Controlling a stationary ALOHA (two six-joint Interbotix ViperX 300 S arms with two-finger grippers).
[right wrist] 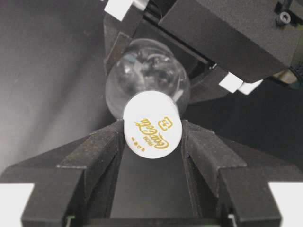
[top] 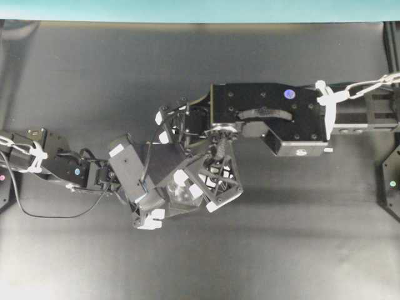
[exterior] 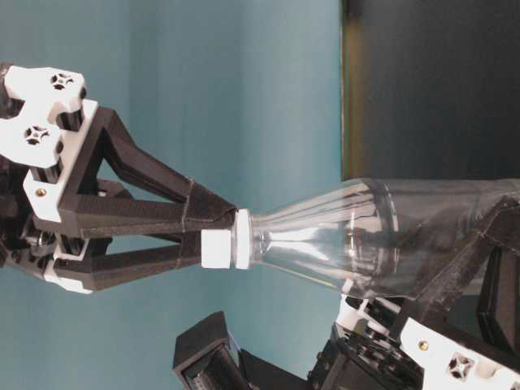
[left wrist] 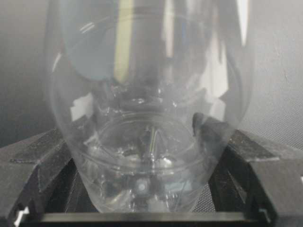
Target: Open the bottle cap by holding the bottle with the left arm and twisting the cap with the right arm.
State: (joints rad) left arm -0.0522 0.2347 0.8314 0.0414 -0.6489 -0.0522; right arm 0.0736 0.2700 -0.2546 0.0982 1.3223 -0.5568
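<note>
The clear bottle (exterior: 341,236) stands upright on the table with its neck towards my right gripper. My left gripper (left wrist: 147,156) is shut on the bottle's body, one black finger (left wrist: 45,158) on each side near its base. The white bottle cap (right wrist: 152,125), printed with gold lettering, sits between the tips of my right gripper (exterior: 218,240), which is shut on it, both fingers touching its sides. From overhead the bottle (top: 181,194) shows only in part under the two crossing grippers near the middle of the table.
The dark table (top: 281,250) lies below both arms. The right arm's boxy housing (top: 269,115) stretches to the right edge, and the left arm (top: 75,169) comes in from the left with loose cables. A teal wall (exterior: 203,81) stands at the back.
</note>
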